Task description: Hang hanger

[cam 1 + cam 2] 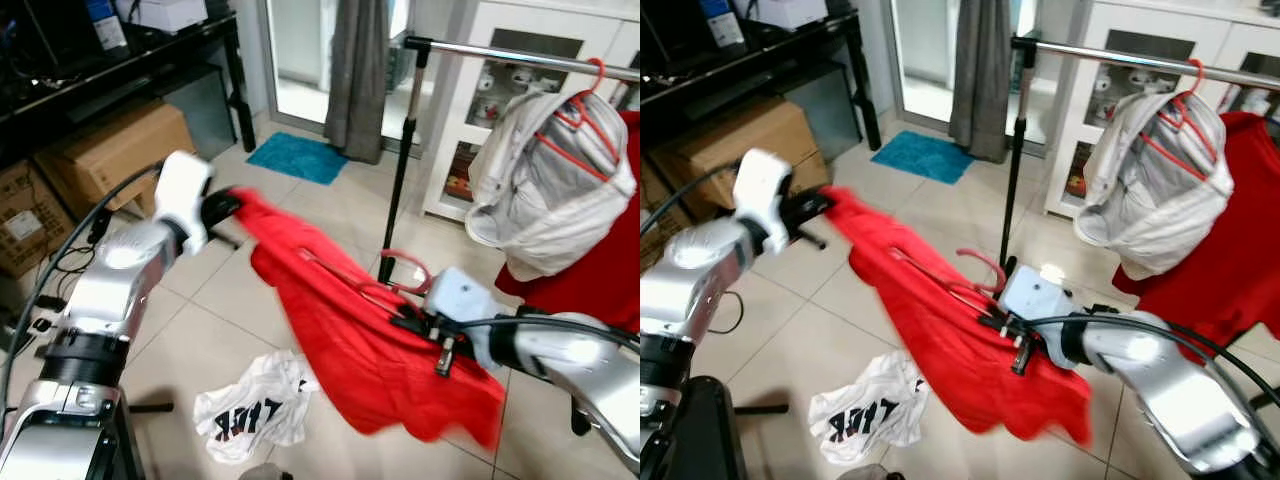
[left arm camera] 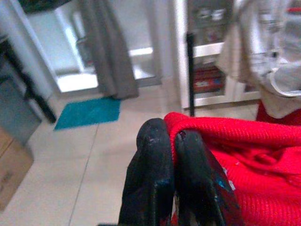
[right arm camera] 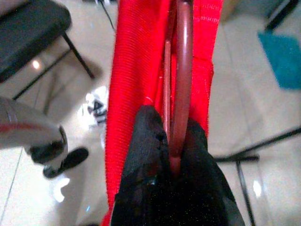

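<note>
A red garment [image 1: 350,340] hangs stretched between my two grippers above the tiled floor. My left gripper [image 1: 225,207] is shut on one corner of the cloth [image 2: 207,136], at the left. My right gripper [image 1: 412,322] is shut on a dark red hanger [image 1: 405,275] that sits inside the garment; its hook curls up just above the fingers [image 3: 181,47]. The clothes rail [image 1: 520,55] runs across the upper right, beyond both grippers. A white garment on a red hanger [image 1: 555,175] hangs from it, with another red cloth [image 1: 610,250] behind.
A white printed shirt [image 1: 255,405] lies on the floor below the red garment. The rail's black upright [image 1: 400,170] stands close behind the hanger. Cardboard boxes [image 1: 110,150] and a black shelf sit at left, a teal mat [image 1: 297,157] and grey curtain [image 1: 355,70] behind, a white cabinet [image 1: 500,90] at right.
</note>
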`<state>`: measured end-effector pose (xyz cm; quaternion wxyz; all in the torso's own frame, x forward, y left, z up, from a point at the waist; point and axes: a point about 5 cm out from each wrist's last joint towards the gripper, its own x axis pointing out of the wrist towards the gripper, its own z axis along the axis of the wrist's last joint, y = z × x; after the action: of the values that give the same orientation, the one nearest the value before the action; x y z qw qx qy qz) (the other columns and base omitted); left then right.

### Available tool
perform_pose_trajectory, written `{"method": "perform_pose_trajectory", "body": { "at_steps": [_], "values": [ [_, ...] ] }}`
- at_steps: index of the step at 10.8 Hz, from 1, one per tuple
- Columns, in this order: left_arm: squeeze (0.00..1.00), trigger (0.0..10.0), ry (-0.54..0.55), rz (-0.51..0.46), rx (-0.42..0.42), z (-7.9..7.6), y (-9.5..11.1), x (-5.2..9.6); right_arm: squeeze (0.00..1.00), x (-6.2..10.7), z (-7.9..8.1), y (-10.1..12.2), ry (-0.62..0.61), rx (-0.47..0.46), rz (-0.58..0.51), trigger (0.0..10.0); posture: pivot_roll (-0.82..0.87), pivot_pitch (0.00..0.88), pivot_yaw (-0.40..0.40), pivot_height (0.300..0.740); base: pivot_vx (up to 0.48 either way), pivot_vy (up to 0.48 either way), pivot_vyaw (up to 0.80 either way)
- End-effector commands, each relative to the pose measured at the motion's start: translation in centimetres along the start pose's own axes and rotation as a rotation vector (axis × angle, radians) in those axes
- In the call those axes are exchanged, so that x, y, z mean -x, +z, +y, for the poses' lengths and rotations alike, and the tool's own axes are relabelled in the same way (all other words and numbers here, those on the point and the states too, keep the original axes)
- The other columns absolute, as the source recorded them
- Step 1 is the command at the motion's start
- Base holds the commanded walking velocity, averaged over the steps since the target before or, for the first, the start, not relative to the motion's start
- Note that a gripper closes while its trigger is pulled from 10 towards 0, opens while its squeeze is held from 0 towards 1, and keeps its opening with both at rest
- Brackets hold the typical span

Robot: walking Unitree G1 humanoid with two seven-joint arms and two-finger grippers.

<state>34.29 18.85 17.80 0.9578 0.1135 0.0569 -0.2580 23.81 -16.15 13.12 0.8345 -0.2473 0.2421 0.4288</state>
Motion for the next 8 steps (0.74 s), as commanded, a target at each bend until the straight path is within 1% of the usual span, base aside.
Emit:
{"method": "perform_pose_trajectory", "body": {
  "at_steps": [1,2,3,4,5,6,7,8],
  "values": [
    [0.0,0.0,0.001,-0.026,-0.08,0.0,1.9,-0.3,0.0,-0.7,0.1,-1.9,-0.008,-0.042,0.128,0.0,-0.05,0.0,0.068,0.74,0.0,0.0,0.0],
    [0.0,0.0,-0.103,0.001,-0.13,-2.4,1.5,-1.3,0.0,-1.5,0.4,-1.7,-0.001,-0.04,0.157,0.0,-0.04,0.0,0.066,0.74,0.0,0.0,0.0],
    [0.0,0.0,-0.237,0.021,-0.172,-6.2,0.9,-2.7,0.0,-2.7,0.7,-1.7,0.0,-0.051,0.204,0.0,-0.04,0.0,0.065,0.74,0.0,0.0,0.0],
    [0.0,0.0,-0.338,0.028,-0.162,-9.3,0.5,-3.5,0.0,-3.9,0.8,-1.7,-0.01,-0.057,0.234,0.0,-0.05,0.0,0.068,0.74,0.0,0.0,0.0],
    [0.0,0.0,-0.393,0.057,-0.194,-11.0,-0.2,-3.7,0.0,-4.8,0.5,-1.5,-0.045,-0.067,0.239,0.0,-0.05,0.0,0.071,0.74,0.0,0.0,0.0],
    [0.0,0.0,-0.398,0.096,-0.249,-11.5,-0.8,-3.9,0.0,-5.6,-0.2,-0.1,-0.102,-0.12,0.173,0.0,-0.05,0.001,0.07,0.74,0.0,0.0,0.0],
    [0.0,0.0,-0.353,0.13,-0.279,-10.8,-1.1,-3.9,0.0,-5.7,-0.7,0.8,-0.138,-0.123,0.142,0.0,-0.05,0.004,0.068,0.74,0.0,0.0,0.0],
    [0.0,0.0,-0.323,0.17,-0.348,-9.9,-1.5,-3.8,0.0,-5.4,-1.0,0.9,-0.152,-0.077,0.163,0.0,-0.05,0.008,0.065,0.74,0.0,0.0,0.0]
  ]
}}
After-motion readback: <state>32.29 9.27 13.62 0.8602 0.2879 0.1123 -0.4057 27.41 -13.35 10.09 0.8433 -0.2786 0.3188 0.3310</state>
